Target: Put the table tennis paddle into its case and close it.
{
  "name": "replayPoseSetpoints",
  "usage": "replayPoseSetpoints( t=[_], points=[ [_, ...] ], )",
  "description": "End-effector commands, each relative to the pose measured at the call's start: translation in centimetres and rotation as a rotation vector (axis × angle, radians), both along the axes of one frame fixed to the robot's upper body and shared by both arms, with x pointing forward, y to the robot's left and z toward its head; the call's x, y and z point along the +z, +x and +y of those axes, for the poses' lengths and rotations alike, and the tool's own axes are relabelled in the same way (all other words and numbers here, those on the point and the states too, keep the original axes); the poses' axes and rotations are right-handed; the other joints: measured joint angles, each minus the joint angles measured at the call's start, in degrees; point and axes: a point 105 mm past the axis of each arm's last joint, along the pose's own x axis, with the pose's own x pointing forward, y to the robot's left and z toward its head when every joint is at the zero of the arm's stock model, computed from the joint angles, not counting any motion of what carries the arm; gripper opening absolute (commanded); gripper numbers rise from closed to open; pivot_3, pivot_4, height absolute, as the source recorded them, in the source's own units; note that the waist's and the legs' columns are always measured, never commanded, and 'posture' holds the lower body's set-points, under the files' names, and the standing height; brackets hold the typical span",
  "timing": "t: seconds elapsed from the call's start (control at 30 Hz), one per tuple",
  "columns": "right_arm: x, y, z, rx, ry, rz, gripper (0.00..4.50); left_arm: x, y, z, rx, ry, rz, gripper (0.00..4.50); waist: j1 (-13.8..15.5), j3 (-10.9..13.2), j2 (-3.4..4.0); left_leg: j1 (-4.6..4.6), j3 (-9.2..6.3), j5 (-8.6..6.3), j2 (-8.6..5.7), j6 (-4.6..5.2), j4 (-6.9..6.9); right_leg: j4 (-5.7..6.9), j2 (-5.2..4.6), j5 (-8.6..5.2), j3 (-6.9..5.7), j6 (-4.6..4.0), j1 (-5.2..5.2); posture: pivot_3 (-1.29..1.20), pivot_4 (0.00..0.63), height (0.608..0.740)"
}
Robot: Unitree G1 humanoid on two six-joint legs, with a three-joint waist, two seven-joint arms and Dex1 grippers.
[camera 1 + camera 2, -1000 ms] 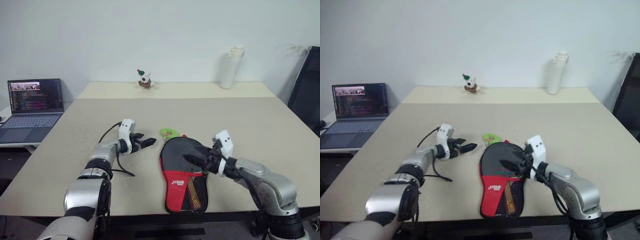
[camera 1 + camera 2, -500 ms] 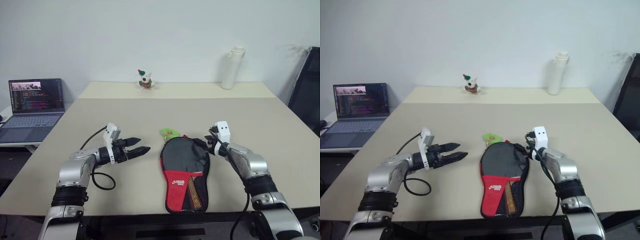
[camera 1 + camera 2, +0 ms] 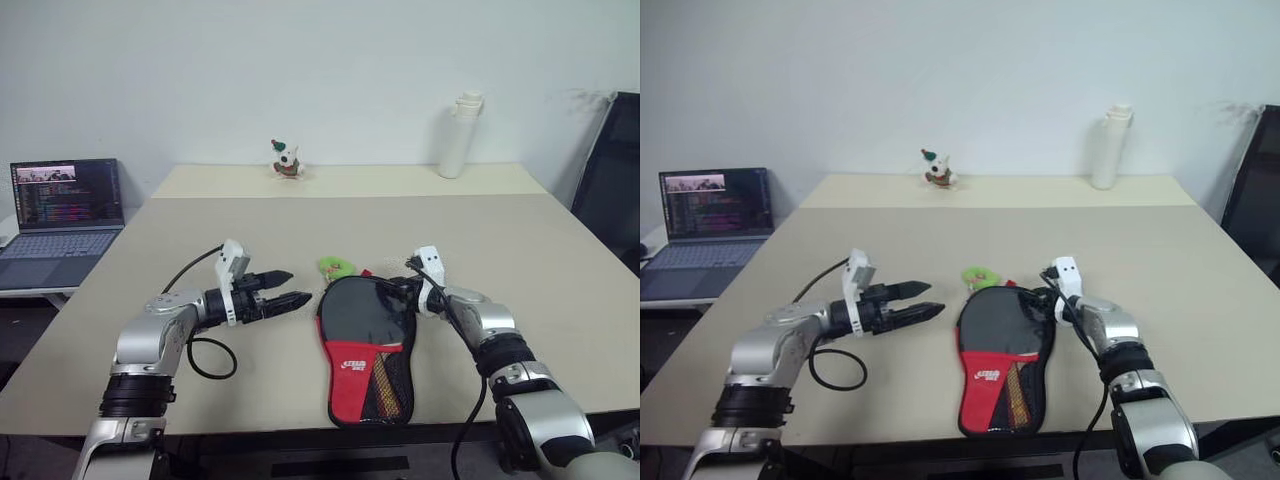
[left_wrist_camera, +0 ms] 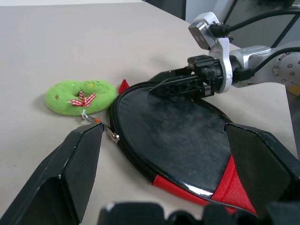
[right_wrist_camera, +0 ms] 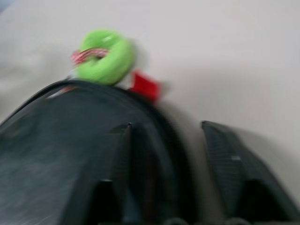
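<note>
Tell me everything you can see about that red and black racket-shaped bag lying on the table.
The case is a soft fabric pouch shaped like a paddle, lying flat near the front edge of the table. Its rounded far part is black with a zip running round the rim; the near part has a red panel with a white logo, black mesh and red trim. A green felt charm hangs from the zip pull beside it. The right gripper is at the far right rim, its jaws straddling the edge.

Black-and-red case (image 3: 366, 345), green charm (image 4: 80, 96) with red checked bow.
</note>
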Motion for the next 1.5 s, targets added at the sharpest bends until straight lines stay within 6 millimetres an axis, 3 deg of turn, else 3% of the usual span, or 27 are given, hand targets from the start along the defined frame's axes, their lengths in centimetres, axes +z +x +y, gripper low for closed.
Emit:
replayPoseSetpoints(
  t=[0.03, 0.13, 0.73, 1.1, 1.2, 1.33, 1.5],
  points=[
    [0.5, -0.5, 1.3, 0.068, 0.009, -0.022, 0.84, 1.4, -0.1, -0.3, -0.017, -0.001, -0.049, 4.50, -0.01, 0.00, 0.00, 0.00, 0.00, 0.00, 0.00, 0.00, 0.00, 0.00, 0.00, 0.00, 0.00, 0.00, 0.00, 0.00, 0.150, 0.740],
    [0.6, -0.6, 1.5, 0.080, 0.007, -0.030, 0.01, 1.3, -0.1, -0.5, -0.021, 0.000, -0.048, 4.50, -0.12, 0.00, 0.00, 0.00, 0.00, 0.00, 0.01, 0.00, -0.01, 0.00, 0.00, 0.00, 0.00, 0.00, 0.00, 0.00, 0.150, 0.740],
    [1.2, -0.8, 2.4, 0.142, -0.018, -0.085, 0.01, 0.8, 0.0, -0.9, -0.027, 0.002, -0.036, 4.50, -0.20, 0.00, 0.01, -0.02, -0.01, 0.00, 0.00, 0.00, -0.02, 0.00, -0.01, 0.00, -0.01, -0.01, -0.02, 0.00, 0.150, 0.740],
    [0.1, -0.7, 0.2, 0.068, -0.076, -0.054, 0.01, 0.4, 1.1, -0.4, 0.031, 0.017, -0.042, 4.50, 0.34, 0.00, 0.01, -0.02, -0.03, 0.00, -0.05, 0.00, 0.00, 0.00, -0.06, 0.00, -0.02, -0.01, 0.00, 0.00, 0.150, 0.740],
    [0.3, -0.5, -0.7, -0.001, -0.087, -0.065, 0.76, 0.5, 1.9, -0.3, 0.071, 0.015, -0.057, 4.50, 0.47, 0.00, 0.00, -0.03, -0.04, 0.00, -0.07, 0.00, 0.00, -0.01, -0.09, 0.00, -0.03, -0.01, 0.00, 0.00, 0.150, 0.740],
    [1.7, -1.3, -1.4, -0.025, -0.061, -0.104, 2.15, 0.6, 3.1, 0.2, 0.144, 0.009, -0.071, 4.50, 0.69, 0.00, 0.00, -0.06, -0.05, 0.00, -0.11, -0.01, 0.02, -0.02, -0.14, 0.00, -0.05, 0.00, 0.01, 0.00, 0.150, 0.740],
    [5.7, -3.9, -1.9, -0.016, 0.041, -0.202, 3.91, 0.7, 4.8, 1.0, 0.236, 0.003, -0.066, 4.50, 0.62, 0.00, 0.00, -0.10, -0.07, 0.00, -0.12, 0.00, 0.01, -0.02, -0.14, 0.00, -0.06, 0.00, -0.02, 0.00, 0.150, 0.740]
  ],
)
